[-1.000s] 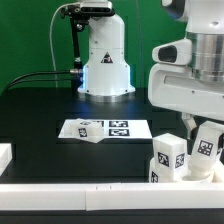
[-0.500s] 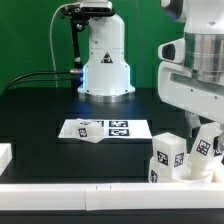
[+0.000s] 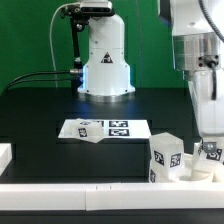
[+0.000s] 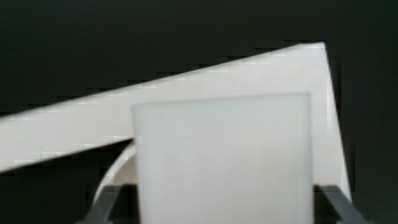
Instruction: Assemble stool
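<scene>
- White plastic filled most of the wrist view: a white block (image 4: 222, 160) with a flat, pale face stood between the two dark fingers (image 4: 111, 198), one finger at each of its sides.
- The fingers stood well apart, with the block taking up nearly the whole gap. I cannot tell whether they pressed on it or only flanked it.
- Behind the block a white wedge (image 4: 214, 95) slanted across a black ground; what it was could not be made out.
- In the exterior view the arm (image 3: 198, 70) reached straight down at that view's right, its lower end just above a cluster of stool parts near the front of the black desk (image 3: 40, 110).
- A tagged leg (image 3: 166, 156) stood upright in that cluster. Just beside it, toward the view's right and right under the arm, sat a second tagged part (image 3: 211, 155), partly hidden.
- A small tagged part (image 3: 88, 129) stood well apart from them, on the left portion of the marker board (image 3: 130, 128) in the middle of the desk.
- A long white rail (image 3: 90, 188) ran along the front edge of the desk, just in front of the cluster.
- The arm's white base (image 3: 105, 60) stood at the back, before a green backdrop (image 3: 30, 30).
</scene>
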Available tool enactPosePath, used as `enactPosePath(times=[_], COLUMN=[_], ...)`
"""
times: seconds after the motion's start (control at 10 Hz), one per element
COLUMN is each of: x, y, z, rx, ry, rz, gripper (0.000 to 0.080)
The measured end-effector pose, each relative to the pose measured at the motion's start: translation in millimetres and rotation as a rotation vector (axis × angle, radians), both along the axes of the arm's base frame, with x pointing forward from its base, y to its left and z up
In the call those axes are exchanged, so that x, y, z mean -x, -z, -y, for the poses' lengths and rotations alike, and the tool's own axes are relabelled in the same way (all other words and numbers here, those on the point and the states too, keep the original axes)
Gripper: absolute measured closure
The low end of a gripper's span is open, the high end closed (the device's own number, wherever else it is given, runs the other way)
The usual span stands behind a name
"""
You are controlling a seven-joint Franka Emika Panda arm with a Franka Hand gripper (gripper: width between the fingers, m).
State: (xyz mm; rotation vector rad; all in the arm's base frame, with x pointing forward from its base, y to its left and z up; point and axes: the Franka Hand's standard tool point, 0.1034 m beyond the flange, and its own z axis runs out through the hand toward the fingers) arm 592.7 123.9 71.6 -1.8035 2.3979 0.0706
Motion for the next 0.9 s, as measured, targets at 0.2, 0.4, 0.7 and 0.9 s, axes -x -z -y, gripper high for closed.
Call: enactPosePath(times=[0.2, 0.4, 0.7, 0.9], x=[0.1, 0.4, -6.1, -3.7], y=[0.1, -4.9, -25.8, -24.1], z=[-0.2, -2.1, -6.7, -11.7], rx=[-0.004, -0.003, 0.019, 0.029], ry=[0.017, -0.117, -0.528, -0.667], rz=[-0.002, -0.009, 0.065, 0.078], gripper=[0.0462, 0.0287, 0.0158, 0.015])
